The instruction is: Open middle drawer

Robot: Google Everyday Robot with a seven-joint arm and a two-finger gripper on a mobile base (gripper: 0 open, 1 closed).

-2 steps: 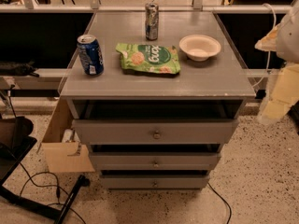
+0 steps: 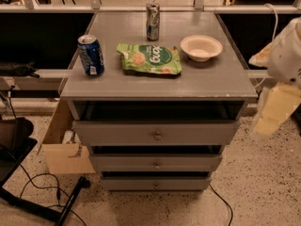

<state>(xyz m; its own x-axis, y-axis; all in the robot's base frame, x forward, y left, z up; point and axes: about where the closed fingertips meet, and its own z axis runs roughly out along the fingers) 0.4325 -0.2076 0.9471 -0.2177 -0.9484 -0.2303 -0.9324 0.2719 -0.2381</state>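
The grey cabinet has three drawers stacked below its top. The middle drawer point(image 2: 188, 163) has a medium-height flat front with a small round metal knob point(image 2: 156, 165) at its centre. It sits under the taller top drawer point(image 2: 197, 133), which stands out a little with a dark gap above it. The narrow bottom drawer point(image 2: 188, 184) is below. My gripper point(image 2: 276, 111) is at the right edge, a pale cream shape beside the cabinet's right corner, well apart from the knobs.
On the cabinet top point(image 2: 216, 79) stand a blue can point(image 2: 91, 55), a silver can point(image 2: 152, 21), a green snack bag point(image 2: 149, 59) and a white bowl point(image 2: 201, 47). A cardboard box point(image 2: 66, 149) sits left of the cabinet. Cables point(image 2: 42, 182) lie on the floor.
The pale arm part at the right sits slightly lower. The drawers and the objects on top have not moved.
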